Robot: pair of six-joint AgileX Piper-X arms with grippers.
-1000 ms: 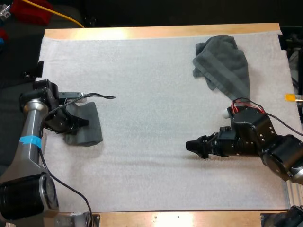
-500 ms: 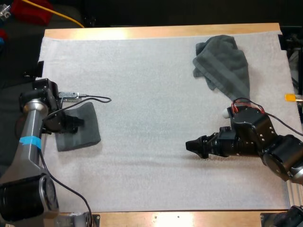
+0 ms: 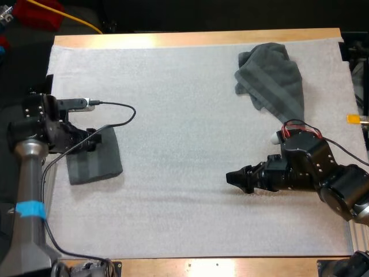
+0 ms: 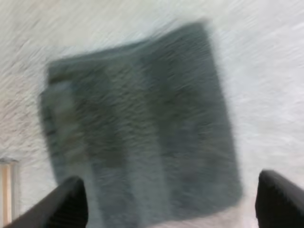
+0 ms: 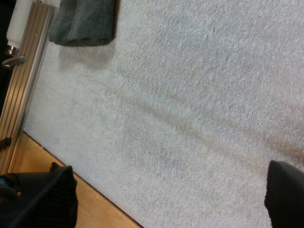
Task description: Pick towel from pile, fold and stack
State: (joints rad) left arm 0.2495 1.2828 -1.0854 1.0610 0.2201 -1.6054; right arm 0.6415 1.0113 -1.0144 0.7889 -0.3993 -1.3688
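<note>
My left pincer (image 4: 175, 202) hangs wide open over the folded towel (image 3: 95, 163), which lies flat by the mat's (image 3: 173, 104) left edge; I judge that the stacking spot. The crumpled towel (image 3: 271, 72) sits near the counter's (image 3: 190, 39) far edge. My right pincer (image 3: 235, 178), also wide, hovers over bare mat, with clear room to reach it.

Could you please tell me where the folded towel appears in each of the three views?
High view: the folded towel lies at the white mat's left side, by the left gripper.
Left wrist view: it lies flat on the mat just beyond the open fingers.
Right wrist view: it sits far off beside the metal rail.
Shared landmark: the white mat.
</note>
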